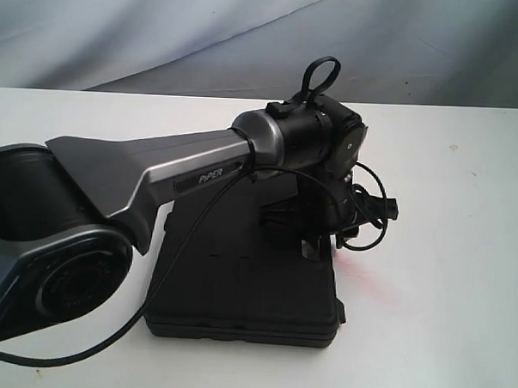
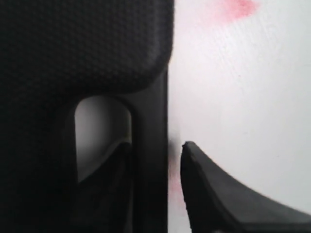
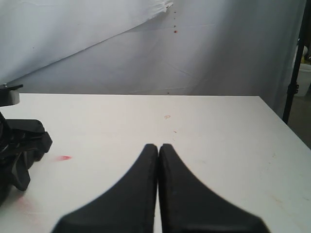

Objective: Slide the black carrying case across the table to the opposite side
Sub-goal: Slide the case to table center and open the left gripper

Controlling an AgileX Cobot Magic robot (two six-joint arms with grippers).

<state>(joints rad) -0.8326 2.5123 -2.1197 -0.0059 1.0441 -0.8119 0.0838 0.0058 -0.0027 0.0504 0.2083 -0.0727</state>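
The black carrying case (image 1: 238, 283) lies flat on the white table (image 1: 445, 254), near its front edge. My left arm reaches across the case, and my left gripper (image 1: 330, 240) points down at the case's right edge. In the left wrist view the textured case (image 2: 82, 43) fills one side. The gripper (image 2: 155, 144) straddles the bar of the handle (image 2: 150, 116), one finger inside the handle opening and the other outside over the table (image 2: 243, 97), a thin gap from the bar. My right gripper (image 3: 158, 145) is shut on nothing, hovering over the table (image 3: 204, 121).
A black cable (image 1: 165, 267) trails from the left arm over the case to the table's front. Red smears (image 1: 367, 289) mark the tabletop right of the case. A grey backdrop (image 1: 249, 30) rises behind the table. A dark stand (image 3: 296, 58) is off the table's edge.
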